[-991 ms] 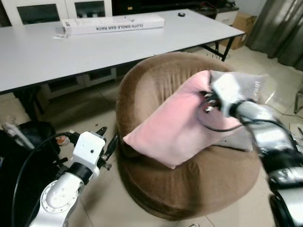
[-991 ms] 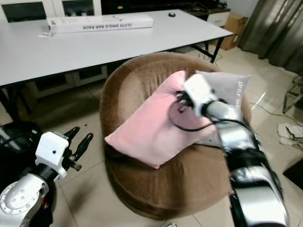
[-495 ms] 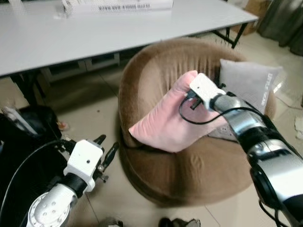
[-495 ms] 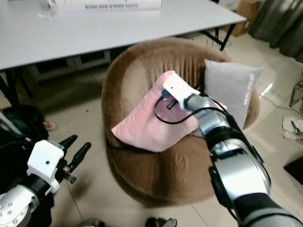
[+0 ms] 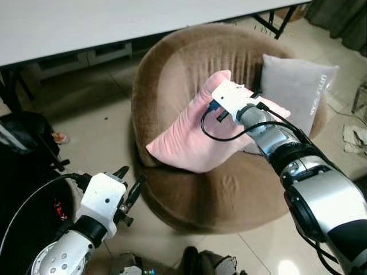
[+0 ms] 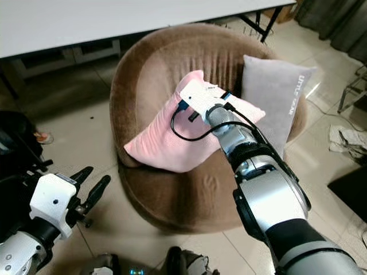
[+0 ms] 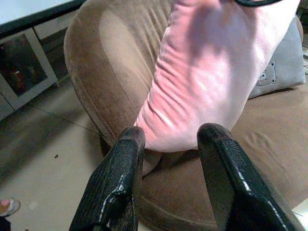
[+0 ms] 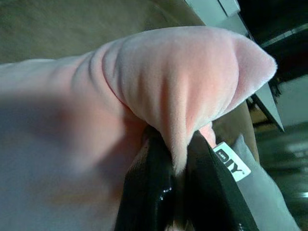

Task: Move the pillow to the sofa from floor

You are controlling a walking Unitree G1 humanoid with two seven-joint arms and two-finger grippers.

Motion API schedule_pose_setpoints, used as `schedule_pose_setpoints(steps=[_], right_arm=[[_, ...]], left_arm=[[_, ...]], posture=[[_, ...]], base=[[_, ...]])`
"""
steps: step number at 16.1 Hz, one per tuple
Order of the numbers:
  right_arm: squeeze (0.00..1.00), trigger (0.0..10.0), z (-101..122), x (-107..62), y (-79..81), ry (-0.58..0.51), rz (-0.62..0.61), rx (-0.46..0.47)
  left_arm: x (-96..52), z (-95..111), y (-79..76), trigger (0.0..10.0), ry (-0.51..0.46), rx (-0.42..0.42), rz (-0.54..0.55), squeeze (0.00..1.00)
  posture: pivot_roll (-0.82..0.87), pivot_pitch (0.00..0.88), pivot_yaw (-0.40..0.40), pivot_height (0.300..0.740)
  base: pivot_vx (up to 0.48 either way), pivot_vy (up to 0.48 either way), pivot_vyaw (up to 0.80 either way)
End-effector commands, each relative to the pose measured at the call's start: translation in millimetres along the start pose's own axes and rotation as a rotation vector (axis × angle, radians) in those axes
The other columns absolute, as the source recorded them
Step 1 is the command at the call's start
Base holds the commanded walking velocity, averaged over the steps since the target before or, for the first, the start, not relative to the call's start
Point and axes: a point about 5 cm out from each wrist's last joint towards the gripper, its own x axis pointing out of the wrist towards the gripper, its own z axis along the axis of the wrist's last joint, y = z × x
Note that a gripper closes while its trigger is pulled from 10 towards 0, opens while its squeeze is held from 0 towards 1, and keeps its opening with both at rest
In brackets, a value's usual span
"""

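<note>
A pink pillow (image 5: 195, 134) is held over a round brown sofa (image 5: 172, 69), its lower edge resting on the seat and its upper corner lifted. That corner is pinched by the right gripper (image 8: 175, 166), whose two black fingers are closed tight on a fold of the pink fabric, as shown in the right wrist view. A grey cushion (image 5: 295, 86) is propped against the sofa back, just beside the pink pillow on the robot's right. The left gripper (image 7: 168, 144) is held in the air well above the floor (image 5: 92, 109), in front of the sofa, its fingers parted with nothing between them; the pillow's lower corner is seen beyond them.

The step in hand is judged to be moving the pillow into place. The release is best done once the pillow is lowered until its weight is fully borne by the seat, well inside the rim, so it cannot slide off the front edge. The fingers should then be opened and drawn back without dragging the fabric.
</note>
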Motion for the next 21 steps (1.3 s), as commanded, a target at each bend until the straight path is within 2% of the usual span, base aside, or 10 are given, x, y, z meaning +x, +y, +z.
schedule_pose_setpoints(steps=[1, 3, 4, 5, 14, 16, 17, 18, 21], right_arm=[[0.00, 10.0, 4.6, 1.3, -8.4, -0.003, -0.037, 0.050], [0.00, 10.0, 11.7, 2.7, -4.3, -0.031, 0.014, 0.091], [0.73, 10.0, 13.2, 2.7, -1.4, -0.043, 0.052, 0.117], [1.00, 10.0, 13.5, 2.7, -1.3, -0.047, 0.063, 0.138], [1.00, 10.0, 16.8, 2.6, -23.1, -0.059, -0.017, 0.171], [1.00, 10.0, 20.0, 2.6, -34.4, -0.056, -0.089, 0.143], [0.87, 10.0, 20.9, 2.4, -38.2, -0.057, -0.114, 0.136], [0.00, 10.0, 24.7, 1.5, -50.6, -0.071, -0.184, 0.136], [0.00, 10.0, 27.4, -1.2, -69.3, -0.086, -0.267, 0.186]], left_arm=[[-2.3, 3.6, -3.6, 10.0, -0.004, -0.001, -0.001, 0.00], [-1.9, 4.4, -4.1, 10.0, -0.001, -0.004, 0.004, 0.00], [-1.2, 4.8, -4.1, 10.0, -0.002, -0.003, 0.005, 0.00], [-0.9, 5.1, -4.1, 10.0, -0.002, -0.003, 0.005, 0.00], [1.6, 5.6, -2.7, 10.0, -0.001, 0.002, 0.001, 0.00], [1.4, 5.1, -2.4, 10.0, 0.002, 0.004, 0.002, 0.00], [1.4, 5.1, -2.4, 10.0, 0.002, 0.004, 0.002, 0.00], [2.1, 5.2, -1.7, 10.0, 0.001, 0.006, 0.004, 0.00], [2.4, 5.1, -1.7, 10.0, 0.001, 0.005, 0.003, 0.00]], posture=[[0.19, 0.232, -0.178, 0.740], [0.19, 0.232, -0.178, 0.740], [0.19, 0.232, -0.178, 0.740], [0.19, 0.232, -0.178, 0.740], [0.18, 0.216, -0.162, 0.740], [0.19, 0.214, -0.162, 0.740], [0.19, 0.214, -0.162, 0.740], [0.19, 0.210, -0.162, 0.740], [0.18, 0.209, -0.160, 0.740]], base=[[0.000, 0.000, 0.00], [0.000, 0.000, 0.00], [0.000, 0.000, 0.00], [0.000, 0.000, 0.00], [0.000, 0.000, 0.00], [0.000, 0.000, 0.00], [0.000, 0.000, 0.00], [0.000, 0.000, 0.00], [0.000, 0.000, 0.00]])
